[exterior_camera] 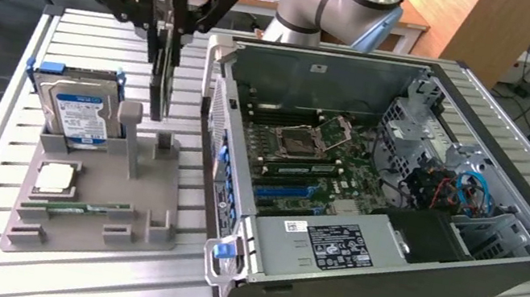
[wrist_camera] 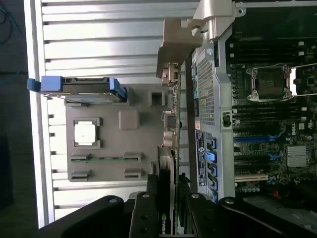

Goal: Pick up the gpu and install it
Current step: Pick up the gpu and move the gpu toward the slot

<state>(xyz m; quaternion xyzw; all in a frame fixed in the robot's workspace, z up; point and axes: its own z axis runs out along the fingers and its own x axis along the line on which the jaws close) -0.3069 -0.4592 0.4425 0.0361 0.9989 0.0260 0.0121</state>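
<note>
The gpu (exterior_camera: 162, 77) is a thin dark card that hangs edge-on and upright from my gripper (exterior_camera: 169, 24), which is shut on its upper edge. Its lower end sits just above the posts of the grey holder tray (exterior_camera: 115, 196), beside the open computer case (exterior_camera: 389, 187). In the wrist view the gpu (wrist_camera: 171, 148) runs as a narrow strip away from my gripper (wrist_camera: 167, 201). Its silver bracket (wrist_camera: 181, 44) is at the far end, next to the case wall. The motherboard (exterior_camera: 306, 164) lies exposed inside the case.
On the grey tray stand a silver hard drive (exterior_camera: 81, 108) in a blue caddy, a CPU (exterior_camera: 56, 179) and a green memory stick (exterior_camera: 80, 206). The case's rim (exterior_camera: 217, 99) rises close beside the card. The slatted metal table (exterior_camera: 66, 40) stretches around the tray.
</note>
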